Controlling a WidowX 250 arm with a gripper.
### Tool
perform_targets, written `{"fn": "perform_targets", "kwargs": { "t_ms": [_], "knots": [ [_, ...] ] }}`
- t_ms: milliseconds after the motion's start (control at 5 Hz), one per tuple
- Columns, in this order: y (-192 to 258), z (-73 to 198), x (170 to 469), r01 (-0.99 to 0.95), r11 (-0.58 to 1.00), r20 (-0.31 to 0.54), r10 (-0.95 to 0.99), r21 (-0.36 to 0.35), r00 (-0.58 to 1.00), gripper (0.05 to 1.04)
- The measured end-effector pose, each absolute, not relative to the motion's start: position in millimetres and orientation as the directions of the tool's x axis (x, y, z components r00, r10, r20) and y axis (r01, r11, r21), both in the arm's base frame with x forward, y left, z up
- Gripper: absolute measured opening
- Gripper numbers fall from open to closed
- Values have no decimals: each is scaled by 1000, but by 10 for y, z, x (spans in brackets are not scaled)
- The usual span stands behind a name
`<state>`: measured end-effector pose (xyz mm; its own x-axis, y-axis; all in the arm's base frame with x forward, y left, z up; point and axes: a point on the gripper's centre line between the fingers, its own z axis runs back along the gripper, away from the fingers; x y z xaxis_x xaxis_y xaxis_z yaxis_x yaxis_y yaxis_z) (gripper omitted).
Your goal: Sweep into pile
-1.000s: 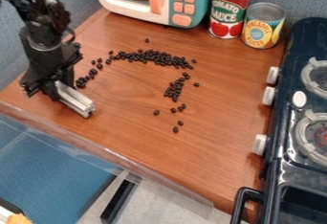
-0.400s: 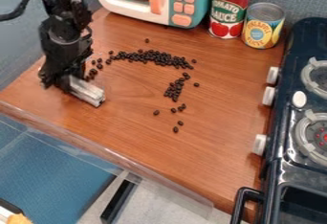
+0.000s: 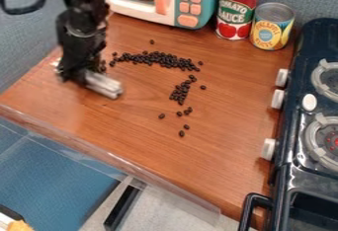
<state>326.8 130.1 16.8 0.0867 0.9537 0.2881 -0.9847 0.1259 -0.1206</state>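
My gripper (image 3: pixel 78 74) hangs low over the left part of the wooden counter, with a pale metallic bar (image 3: pixel 104 84) at it that points toward the lower right. How its fingers stand around the bar is hidden. Dark beans (image 3: pixel 161 59) form a curved band right of and behind the gripper. A smaller clump of beans (image 3: pixel 179 93) lies to the right of the bar, and loose beans (image 3: pixel 182 133) are scattered nearer the front. Some beans beside the gripper are partly hidden by it.
A toy microwave (image 3: pixel 188 3) stands at the back, with a tomato sauce can (image 3: pixel 236 10) and a pineapple can (image 3: pixel 271 26) beside it. A toy stove (image 3: pixel 304 126) borders the right side. A clear strip (image 3: pixel 112 158) runs along the counter's front edge.
The arm and gripper have moved right and slightly toward the back, carrying the bar along. Beans left of the band are now hidden behind the gripper; the other beans lie as before.
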Motion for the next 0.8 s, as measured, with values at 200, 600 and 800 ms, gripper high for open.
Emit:
{"fn": "perform_targets", "kwargs": {
  "t_ms": [200,600,800],
  "knots": [
    [1141,170,3390,-981,141,286,953,-132,99,368],
    [872,160,3617,-983,116,281,957,-139,74,368],
    [821,160,3727,-987,84,281,959,-140,41,368]
  ]
}}
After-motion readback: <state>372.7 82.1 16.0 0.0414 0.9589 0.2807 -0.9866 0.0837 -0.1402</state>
